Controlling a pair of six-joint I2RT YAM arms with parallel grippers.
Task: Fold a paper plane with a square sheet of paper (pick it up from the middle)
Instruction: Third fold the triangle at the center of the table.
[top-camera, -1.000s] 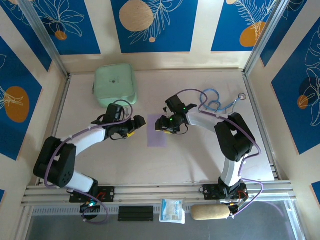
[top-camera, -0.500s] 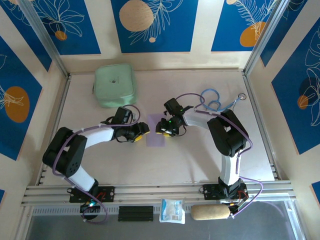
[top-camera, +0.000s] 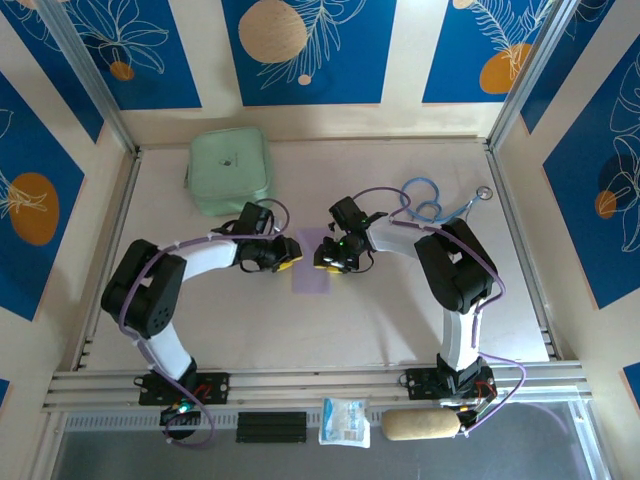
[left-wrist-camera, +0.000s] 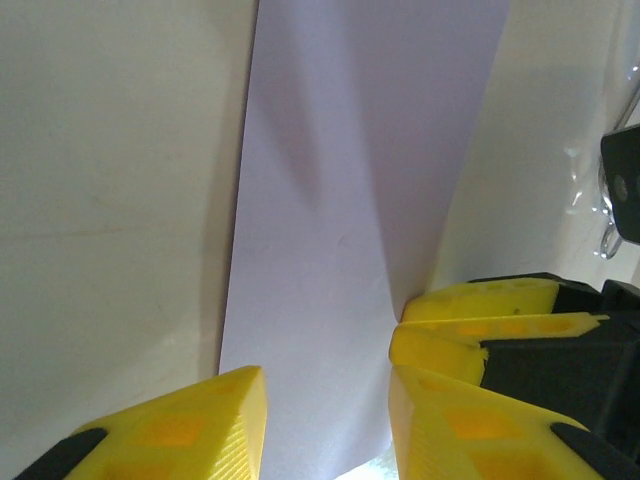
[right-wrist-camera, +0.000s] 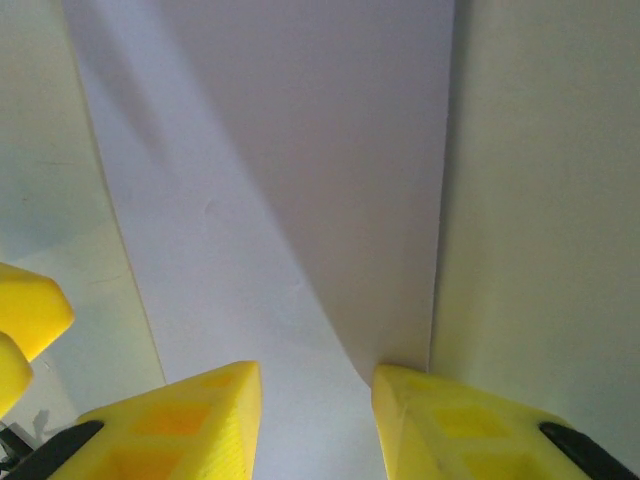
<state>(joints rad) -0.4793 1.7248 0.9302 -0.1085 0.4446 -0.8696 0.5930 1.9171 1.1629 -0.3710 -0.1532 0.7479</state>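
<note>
Left fingers (left-wrist-camera: 180, 428) and right fingers (right-wrist-camera: 170, 420), two parted pairs, flank one lilac paper (top-camera: 311, 275).

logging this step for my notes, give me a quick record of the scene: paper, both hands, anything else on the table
paper: pale lilac sheet, lying on the table, showing as a narrow rectangle
left hand: open, fingers apart low over the sheet's left side
right hand: open, fingers apart low over the sheet's right side
other: mint-green pouch, far left, apart from the sheet
plane: not yet formed
</note>
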